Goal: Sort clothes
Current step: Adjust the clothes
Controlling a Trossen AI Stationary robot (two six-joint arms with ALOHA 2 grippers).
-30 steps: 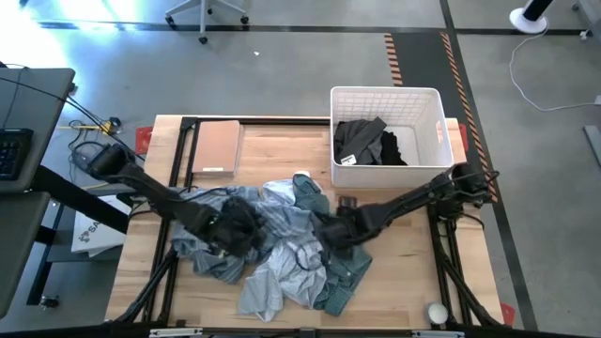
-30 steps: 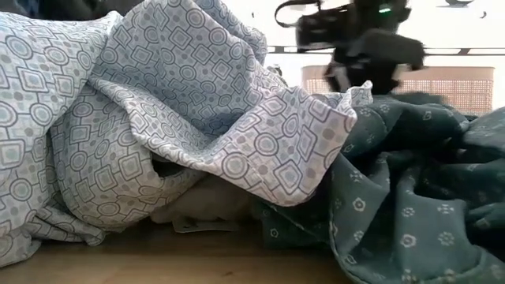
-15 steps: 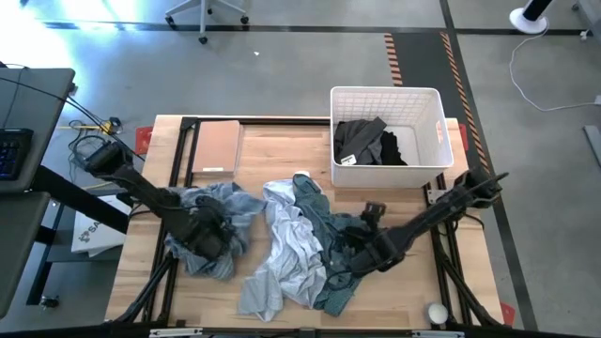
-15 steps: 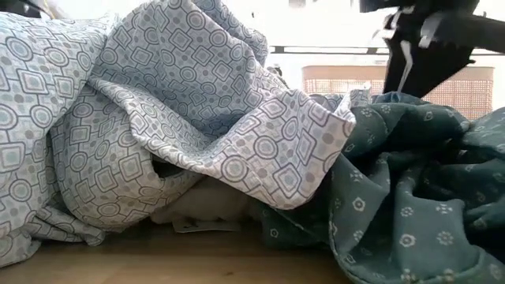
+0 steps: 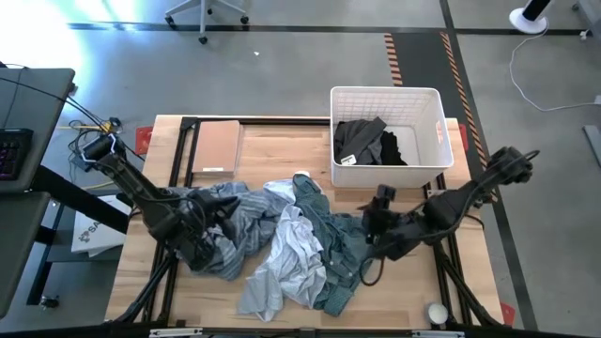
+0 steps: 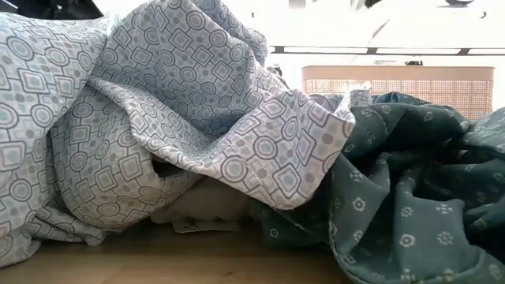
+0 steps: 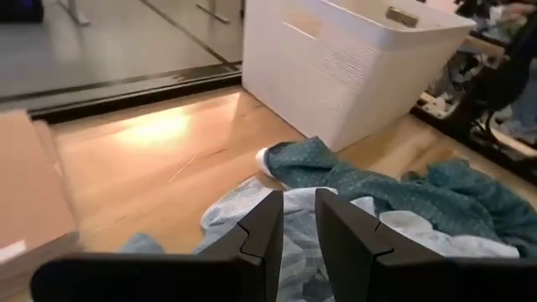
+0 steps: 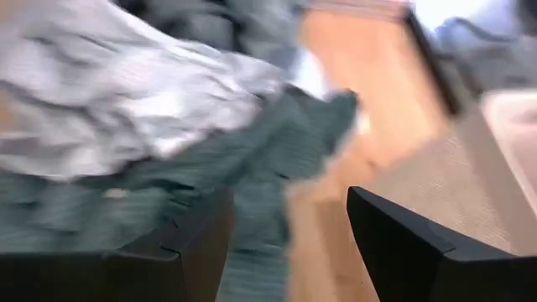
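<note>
Counts, table and basket
I count three garments heaped on the table [image 5: 272, 155], black clothes [image 5: 368, 141] in one basket [image 5: 439, 131].

Low view, close on the pile. White garment with grey geometric pattern [image 6: 181, 118] fills the left and centre, heaped in folds, one edge draped over the dark green garment [image 6: 410, 189] at right; the two touch. Small white label [image 6: 201, 226] lies under the white folds on the wooden worktop [image 6: 158, 264]. Slatted basket [image 6: 394, 79] stands behind, beyond the green fabric.
</note>
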